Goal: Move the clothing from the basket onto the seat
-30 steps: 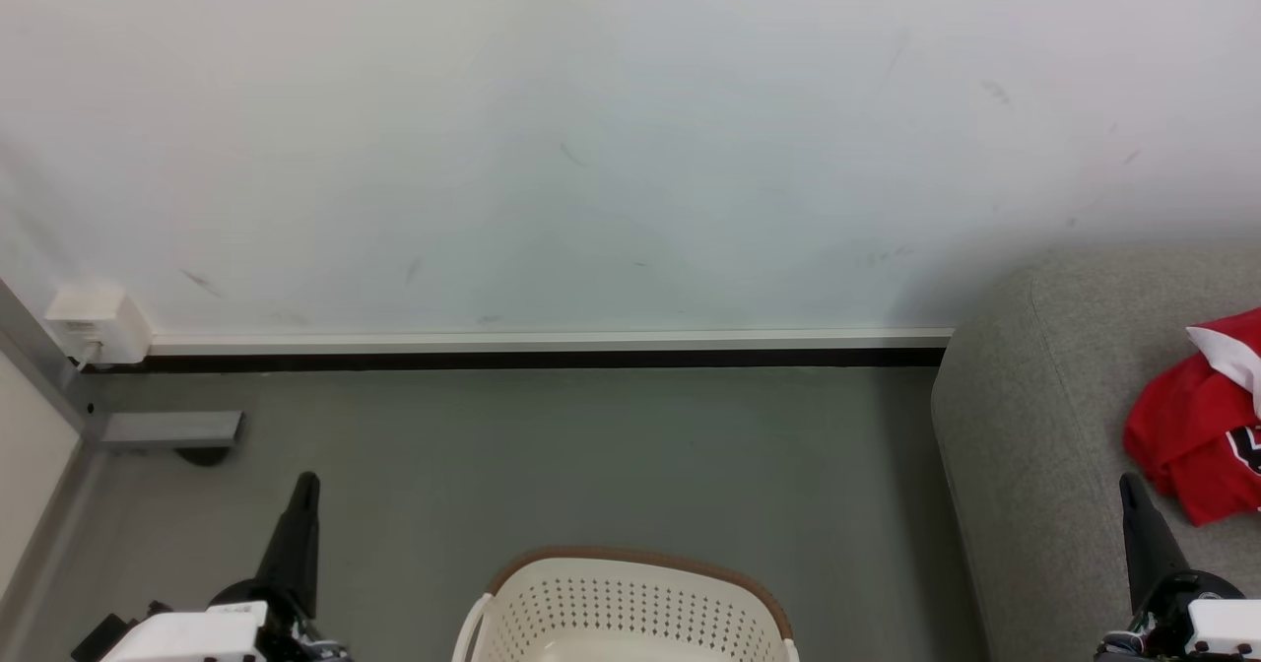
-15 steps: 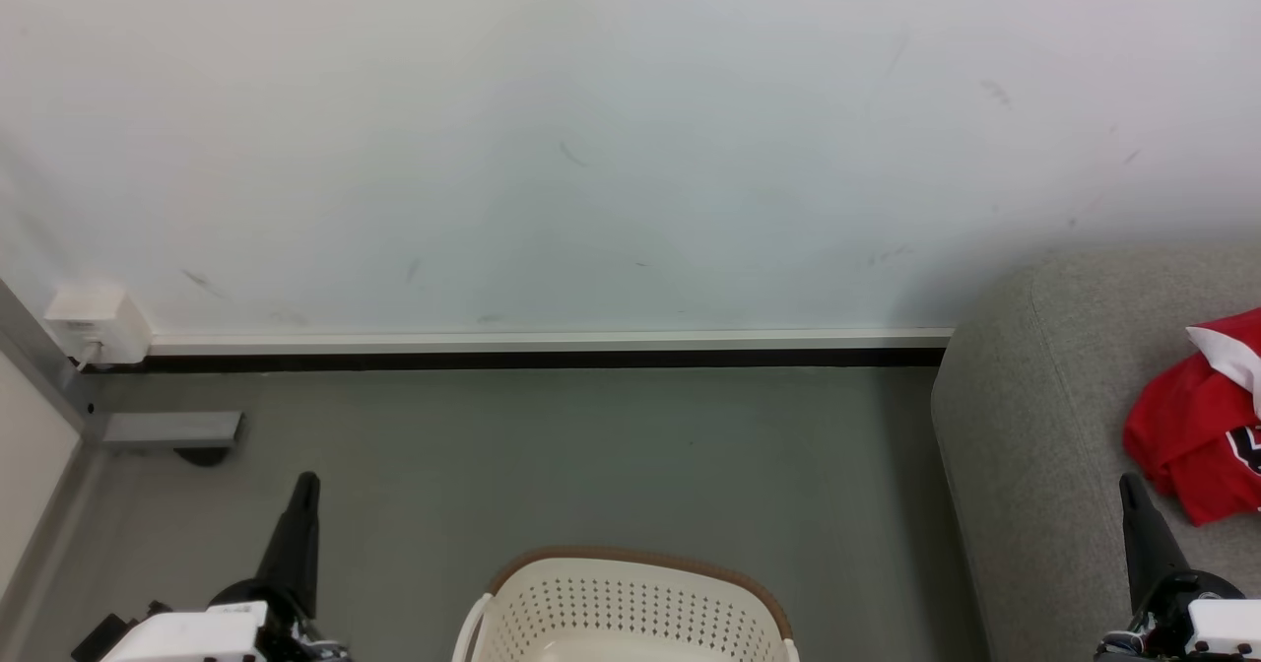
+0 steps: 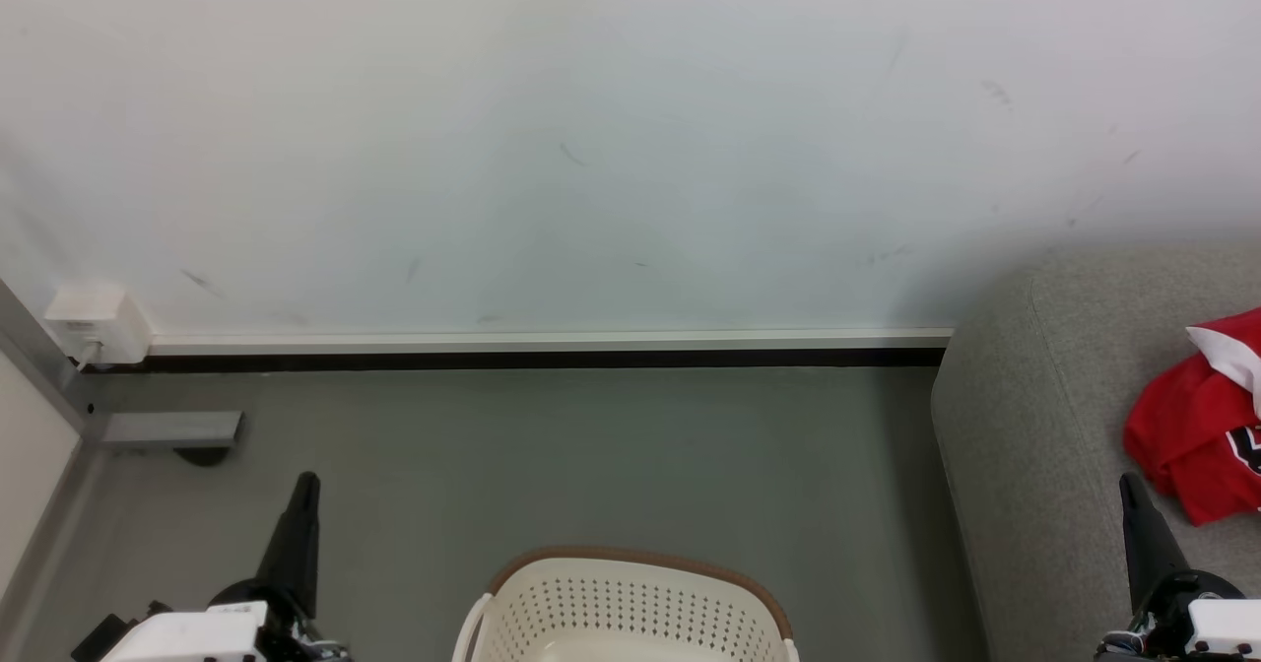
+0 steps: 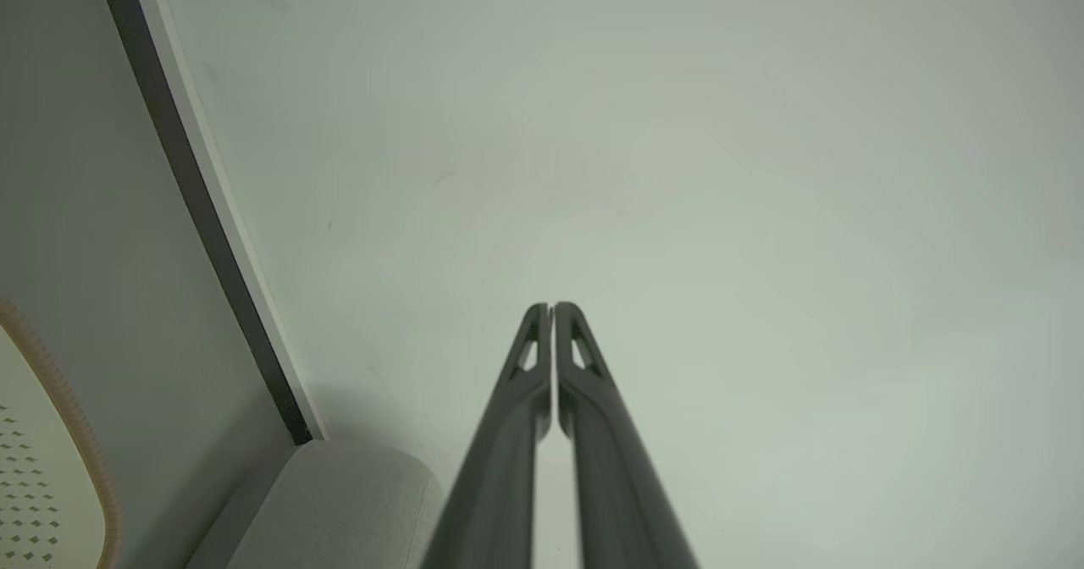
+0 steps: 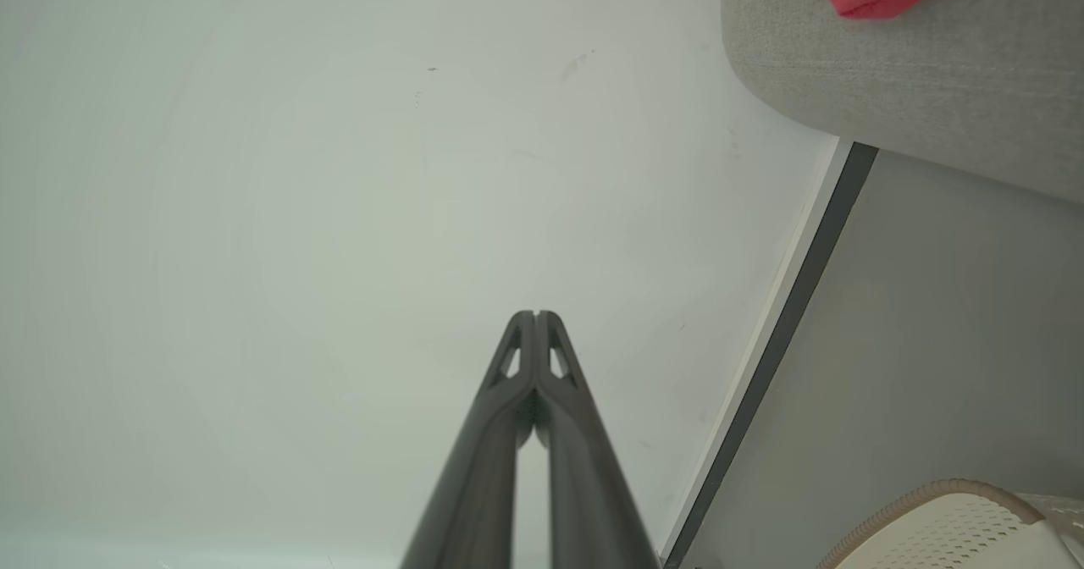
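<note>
Plainly, the clothing lies on the seat, a crumpled red heap at the right edge of the head view. It is well apart from the basket, which stands on the floor at the bottom centre.

The head view takes in both arms at once. The left hand points up at the lower left over the floor, and the right hand at the lower right over the seat, just beside the heap. From there each hand reads as a single dark spike. The wrist views show why: each pair of fingers is pressed together at the tips, with nothing between them.

The left wrist view catches the basket's brown rim band at its left edge and a rounded grey corner of the seat below. The right wrist view has the seat at its upper right with a red fold on it, and the basket's perforated wall at the lower right.

The floor is plain grey-green. Behind it rises a pale wall with a few faint scuffs, edged by a white skirting over a dark strip. A white socket box sits at the far left, above a grey metal bracket.

The clothing is bright red with a white fold at its top and a scrap of black-and-white lettering, cut off by the frame. The basket's near part is cut off too, so its contents cannot be judged.
</note>
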Robot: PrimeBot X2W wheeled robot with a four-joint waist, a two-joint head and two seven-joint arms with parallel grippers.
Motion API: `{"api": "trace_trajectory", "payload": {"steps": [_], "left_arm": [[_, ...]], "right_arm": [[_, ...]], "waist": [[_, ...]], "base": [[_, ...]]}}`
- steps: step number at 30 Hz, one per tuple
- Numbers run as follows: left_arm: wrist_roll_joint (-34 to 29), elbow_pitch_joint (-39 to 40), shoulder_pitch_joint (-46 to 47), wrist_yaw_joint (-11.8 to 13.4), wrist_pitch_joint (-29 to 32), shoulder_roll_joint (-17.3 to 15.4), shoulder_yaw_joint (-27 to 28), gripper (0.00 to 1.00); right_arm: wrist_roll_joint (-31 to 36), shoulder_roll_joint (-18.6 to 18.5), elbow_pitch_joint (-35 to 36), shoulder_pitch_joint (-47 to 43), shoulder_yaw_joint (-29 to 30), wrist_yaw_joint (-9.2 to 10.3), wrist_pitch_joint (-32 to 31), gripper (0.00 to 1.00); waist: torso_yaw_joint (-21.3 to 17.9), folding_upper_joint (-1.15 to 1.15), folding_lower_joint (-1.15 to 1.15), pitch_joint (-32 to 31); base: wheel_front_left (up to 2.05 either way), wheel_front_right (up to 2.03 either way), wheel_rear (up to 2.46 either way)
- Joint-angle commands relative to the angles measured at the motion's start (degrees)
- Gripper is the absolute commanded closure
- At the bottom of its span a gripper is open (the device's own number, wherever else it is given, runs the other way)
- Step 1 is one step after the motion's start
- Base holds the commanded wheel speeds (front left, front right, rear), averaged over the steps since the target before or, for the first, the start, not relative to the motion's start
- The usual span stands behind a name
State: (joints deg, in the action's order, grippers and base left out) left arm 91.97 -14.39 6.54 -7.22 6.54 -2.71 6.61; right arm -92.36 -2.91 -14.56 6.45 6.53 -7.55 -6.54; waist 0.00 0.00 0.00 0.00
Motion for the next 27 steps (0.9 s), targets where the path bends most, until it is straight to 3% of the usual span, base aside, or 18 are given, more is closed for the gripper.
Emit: {"api": "trace_trajectory", "payload": {"steps": [1,27], "left_arm": [[0.6,0.1,0.3,-0.4,0.3,-0.3,0.1,1.00],[0.6,0.1,0.3,-0.4,0.3,-0.3,0.1,1.00]], "right_arm": [[-0.1,0.0,0.3,0.5,0.2,0.12,-0.1,1.00],[-0.1,0.0,0.3,0.5,0.3,0.12,-0.2,1.00]], "waist": [[0.0,0.00,0.00,0.0],[0.0,0.00,0.00,0.0]], "base": [[0.00,0.00,0.00],[0.00,0.00,0.00]]}}
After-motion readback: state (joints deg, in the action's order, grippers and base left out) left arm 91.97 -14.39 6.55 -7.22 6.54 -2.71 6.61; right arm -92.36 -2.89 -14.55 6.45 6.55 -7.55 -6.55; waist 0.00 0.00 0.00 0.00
